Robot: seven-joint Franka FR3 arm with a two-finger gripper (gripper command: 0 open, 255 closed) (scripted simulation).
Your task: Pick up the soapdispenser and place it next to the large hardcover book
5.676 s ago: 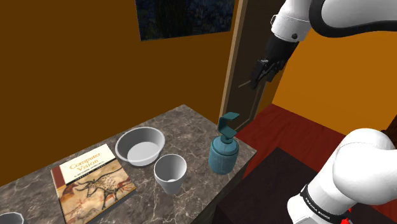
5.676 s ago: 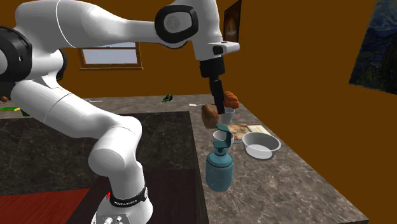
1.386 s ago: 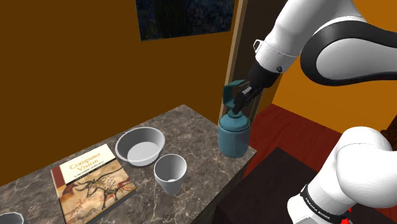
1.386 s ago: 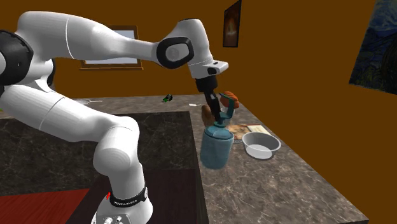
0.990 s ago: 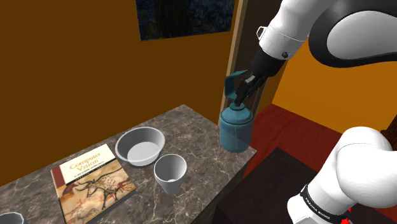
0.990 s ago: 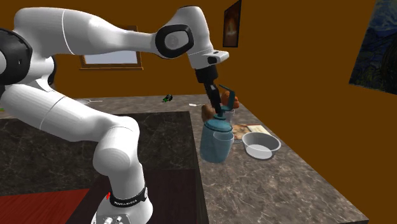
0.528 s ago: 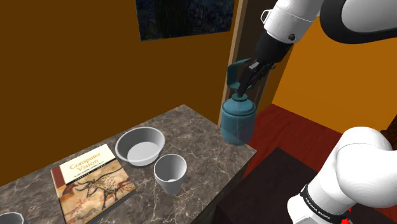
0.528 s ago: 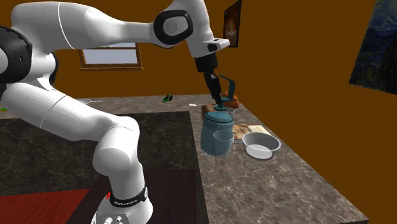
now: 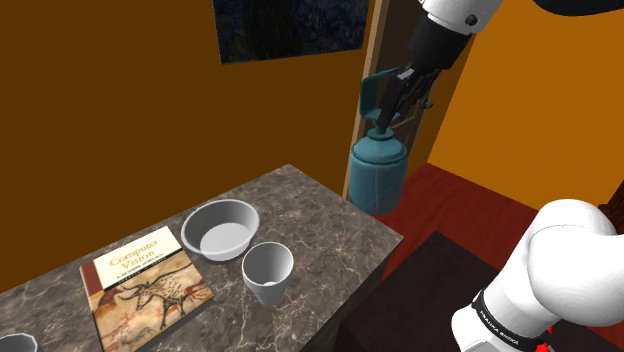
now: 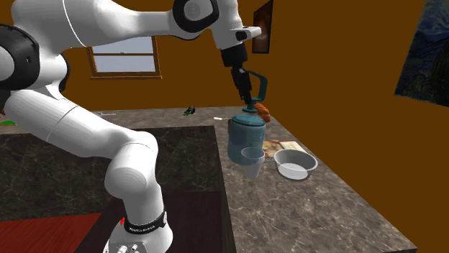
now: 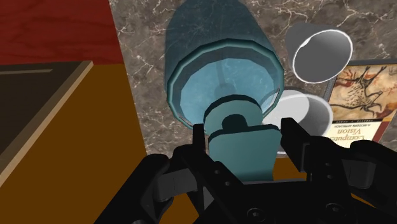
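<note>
Gripper [image 9: 395, 100] pinches the soap dispenser [image 9: 378, 172] by its pump head, 2 fingers [image 11: 294, 140] clamped on it. It hangs above the counter [image 9: 330, 215] edge (lift looks done). Next: carry past bowl [image 9: 220, 228] and cup [image 9: 268, 270], set down beside the book [image 9: 140, 278].

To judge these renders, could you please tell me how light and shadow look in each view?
Shoulder view: even light, no plain shadow on the counter under the raised dispenser. Second exterior view: equally flat, no glare. Wrist view: the dispenser, shut in the claw, looms strongly foreshortened.
</note>
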